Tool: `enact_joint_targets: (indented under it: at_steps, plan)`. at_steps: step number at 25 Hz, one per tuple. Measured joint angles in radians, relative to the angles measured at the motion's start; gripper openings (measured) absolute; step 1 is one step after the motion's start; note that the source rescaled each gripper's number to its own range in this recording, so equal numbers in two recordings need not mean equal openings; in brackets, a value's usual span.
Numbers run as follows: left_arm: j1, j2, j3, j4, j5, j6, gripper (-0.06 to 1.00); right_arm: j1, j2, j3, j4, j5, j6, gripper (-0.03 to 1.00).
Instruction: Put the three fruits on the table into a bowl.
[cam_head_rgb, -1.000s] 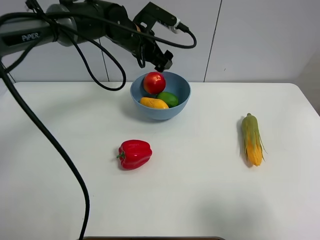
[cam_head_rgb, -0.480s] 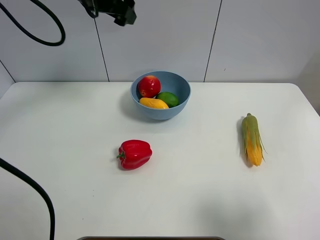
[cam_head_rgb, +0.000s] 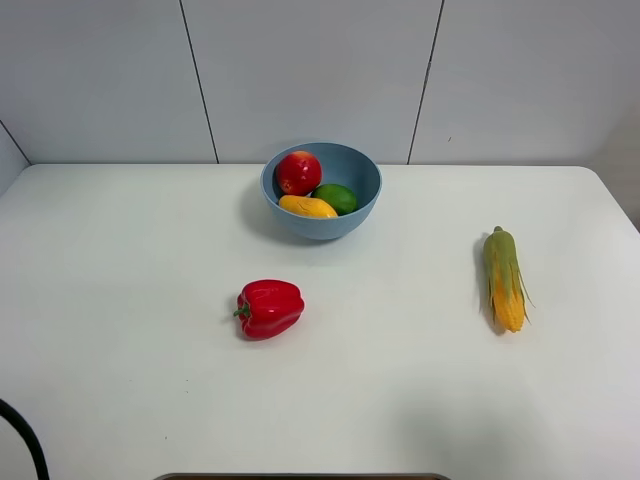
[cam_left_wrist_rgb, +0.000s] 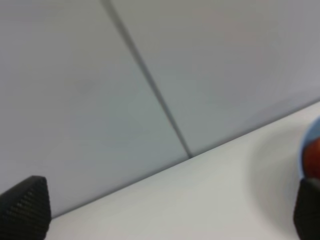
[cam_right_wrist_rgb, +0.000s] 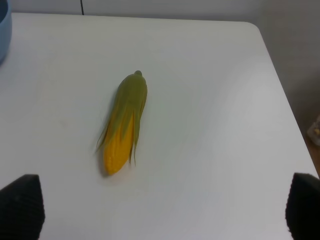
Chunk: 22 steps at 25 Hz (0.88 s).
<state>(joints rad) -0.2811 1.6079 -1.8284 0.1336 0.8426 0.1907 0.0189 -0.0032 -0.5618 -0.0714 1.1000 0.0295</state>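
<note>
Light-blue bowl (cam_head_rgb: 355, 170) holds red apple (cam_head_rgb: 299, 172), mango (cam_head_rgb: 308, 206), lime (cam_head_rgb: 337, 198).

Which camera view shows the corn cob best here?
The right wrist view: the corn cob fills the middle, husk and yellow kernels clear. The exterior high view shows it whole but small, lying on the table at the right. The left wrist view does not show it.

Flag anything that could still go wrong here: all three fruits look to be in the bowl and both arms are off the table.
1. The apple sits high against the rim of the bowl, above the mango and lime; a bump might roll it out.
2. The bell pepper and corn cob remain on the table; with the right gripper open above the corn, a further grasp could wrongly add it.
</note>
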Motion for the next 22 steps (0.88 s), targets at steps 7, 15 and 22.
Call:
enact_joint_targets:
  at_steps: [7, 15, 22]
  plan:
    - [0.107, -0.118, 0.000, 0.000, 0.117, -0.008, 0.99, 0.000, 0.000, 0.000, 0.000, 0.000, 0.000, 0.93]
    - [0.195, -0.277, 0.000, 0.000, 0.242, -0.026, 1.00, 0.000, 0.000, 0.000, 0.000, 0.000, 0.000, 0.93]
    - [0.247, -0.421, 0.000, 0.000, 0.342, -0.034, 1.00, 0.000, 0.000, 0.000, 0.000, 0.000, 0.000, 0.93]
